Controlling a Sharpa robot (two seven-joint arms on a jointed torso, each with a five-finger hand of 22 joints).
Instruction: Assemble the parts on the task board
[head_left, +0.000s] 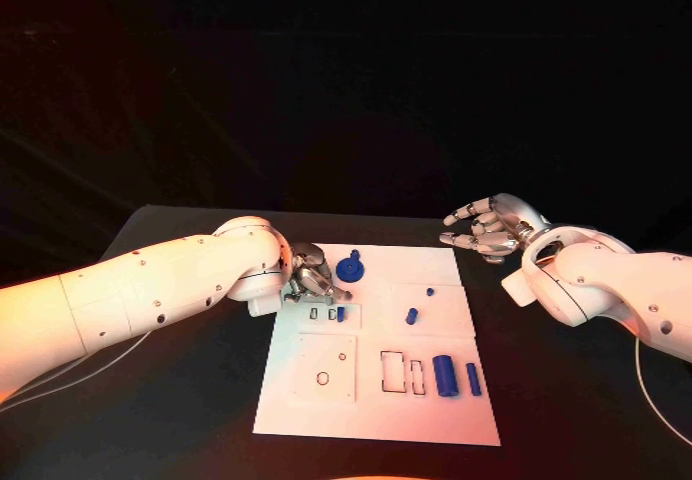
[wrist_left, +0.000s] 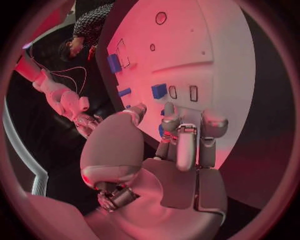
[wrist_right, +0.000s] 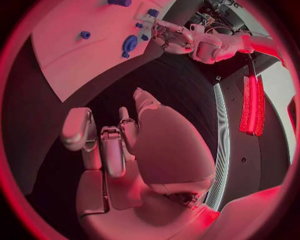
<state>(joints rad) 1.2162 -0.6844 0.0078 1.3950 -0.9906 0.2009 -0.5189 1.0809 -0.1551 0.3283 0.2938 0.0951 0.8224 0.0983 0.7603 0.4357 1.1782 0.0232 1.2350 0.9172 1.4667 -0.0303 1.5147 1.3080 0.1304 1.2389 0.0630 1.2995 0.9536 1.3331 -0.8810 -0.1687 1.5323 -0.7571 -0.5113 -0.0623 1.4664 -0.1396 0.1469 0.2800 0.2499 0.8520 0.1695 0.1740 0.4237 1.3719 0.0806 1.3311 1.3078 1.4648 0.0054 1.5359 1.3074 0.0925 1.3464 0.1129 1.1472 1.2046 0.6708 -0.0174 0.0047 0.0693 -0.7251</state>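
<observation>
The white task board (head_left: 378, 400) lies in the middle of the black table. My left hand (head_left: 310, 279) hovers over the board's far left corner with its fingers bent down and nothing in them. A round blue part (head_left: 353, 268) stands just to its right, peeking out behind the fingers (wrist_left: 187, 145) in the left wrist view. Small blue parts (head_left: 411, 316) lie mid-board, and two longer ones (head_left: 446, 375) lie near the right edge. My right hand (head_left: 488, 228) hangs off the board's far right corner, fingers loosely spread and empty.
The board has several outlined slots (head_left: 391, 369) and small holes (head_left: 322, 378) in its near half. Black table (head_left: 159, 420) surrounds the board on all sides. A person stands beyond the table's edge in the left wrist view.
</observation>
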